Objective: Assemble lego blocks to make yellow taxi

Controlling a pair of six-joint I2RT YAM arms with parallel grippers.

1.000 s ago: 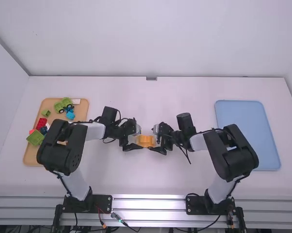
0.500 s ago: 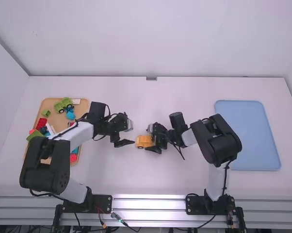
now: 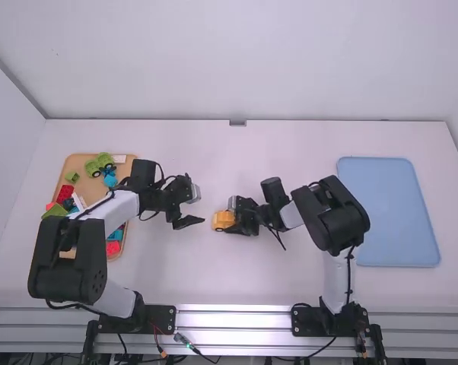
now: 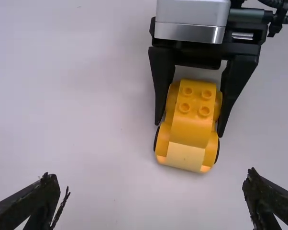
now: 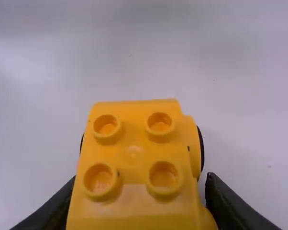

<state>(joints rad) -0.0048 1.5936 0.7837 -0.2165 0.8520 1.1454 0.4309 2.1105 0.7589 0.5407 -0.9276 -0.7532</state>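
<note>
Right of the wooden tray, my left gripper (image 3: 191, 216) stands open over the table, with a gap between it and the taxi. My right gripper (image 3: 233, 220) is shut on the yellow taxi (image 3: 222, 220) near the middle of the table. The left wrist view has my left gripper (image 4: 153, 191) with its fingers wide apart and, beyond them, the yellow taxi (image 4: 189, 124) between the other gripper's fingers. In the right wrist view, my right gripper (image 5: 139, 203) has its fingers at both sides of the yellow taxi (image 5: 134, 158), whose roof carries several studs.
A wooden tray (image 3: 128, 181) with green, red and blue pieces lies at the left, partly under the left arm. A blue tray (image 3: 381, 182) lies on the right of the white table (image 3: 290, 144).
My left gripper has backed off to the left. The right arm has shifted slightly left and its gripper has closed on the taxi.
</note>
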